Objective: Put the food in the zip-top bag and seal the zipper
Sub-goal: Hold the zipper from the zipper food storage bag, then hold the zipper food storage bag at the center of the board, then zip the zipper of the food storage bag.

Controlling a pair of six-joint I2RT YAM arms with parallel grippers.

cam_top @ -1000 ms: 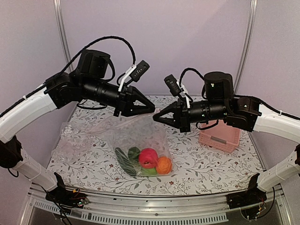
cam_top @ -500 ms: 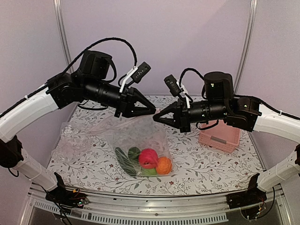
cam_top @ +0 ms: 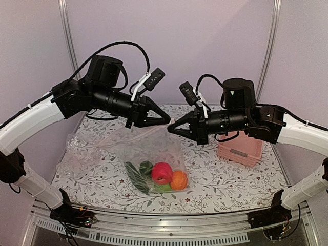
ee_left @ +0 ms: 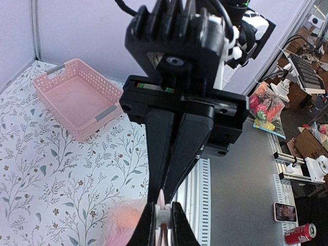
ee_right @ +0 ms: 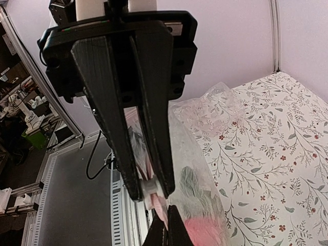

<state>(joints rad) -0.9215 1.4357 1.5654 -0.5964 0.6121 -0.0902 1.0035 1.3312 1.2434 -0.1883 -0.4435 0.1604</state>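
Food all inside bag (cam_top: 149,147) already: red apple (cam_top: 162,172), orange (cam_top: 179,180), cucumber (cam_top: 135,178), green apple (cam_top: 163,187), and a dark green bit behind, prob. the mango (cam_top: 147,167). All piled at the bag's near end on the table (cam_top: 225,180). Bag's top edge held up off the table, body hanging slack below it.

Left claw (cam_top: 167,122) pressed together on the bag's top edge. Left wrist cam shows a pale strip nipped between its tips, prob. the zipper (ee_left: 161,217). Right claw (cam_top: 171,128) also pressed together on the same edge, w/ film caught between the fingers in the right wrist cam.

Change vs 1 s ago: left claw tip crept a little right and down toward the right claw. Tips almost touching, as before. Right claw approx. where it was. Bag and food not shifted.

Meaning for the task: placing step looks done, sealing under way. Reads as left claw closing on the zipper beside the right one, so this stretch prob. pressed shut. Rest of the edge, out to the left, too thin and glossy to judge as sealed or open.

Pink basket (cam_top: 240,147) sits right of the bag and apart from it. Crumpled hazy film (cam_top: 78,154) lies at the left, beside the bag.
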